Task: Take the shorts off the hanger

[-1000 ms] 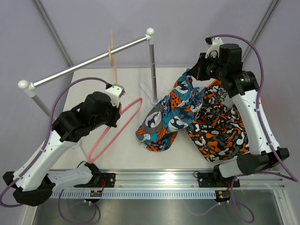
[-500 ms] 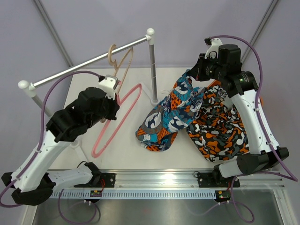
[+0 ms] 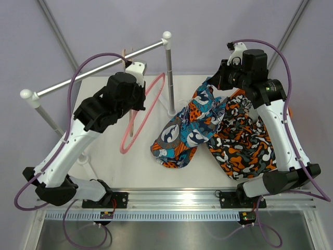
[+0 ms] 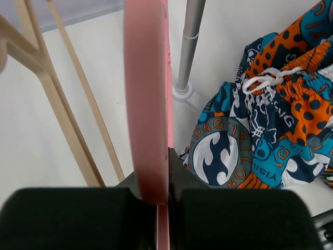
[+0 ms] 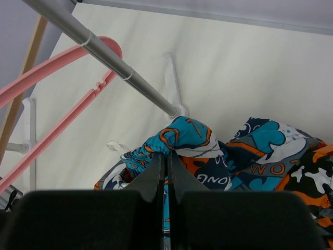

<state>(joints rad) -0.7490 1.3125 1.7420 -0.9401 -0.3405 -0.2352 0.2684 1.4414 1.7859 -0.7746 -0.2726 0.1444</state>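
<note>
The blue, teal and orange print shorts [image 3: 190, 127] lie bunched on the table, free of any hanger. They partly overlap the orange and black camouflage shorts [image 3: 244, 140] to their right. My right gripper [image 3: 212, 83] is shut on the far edge of the print shorts [image 5: 182, 138] and holds it lifted, as the right wrist view [image 5: 167, 161] shows. My left gripper [image 3: 140, 99] is shut on a bare pink hanger [image 3: 143, 112] and holds it off the table beside the rail; the left wrist view [image 4: 162, 172] shows the pink hanger [image 4: 148, 104] between the pads.
A grey rail [image 3: 99, 67] runs from the far left to an upright post [image 3: 169, 73] standing on a white base next to the print shorts. A wooden hanger [image 4: 62, 114] hangs on the rail just behind my left gripper.
My left arm has lifted the pink hanger higher and carried it back and right toward the rail. The wooden hanger has swung. The right arm and both shorts have not moved.
</note>
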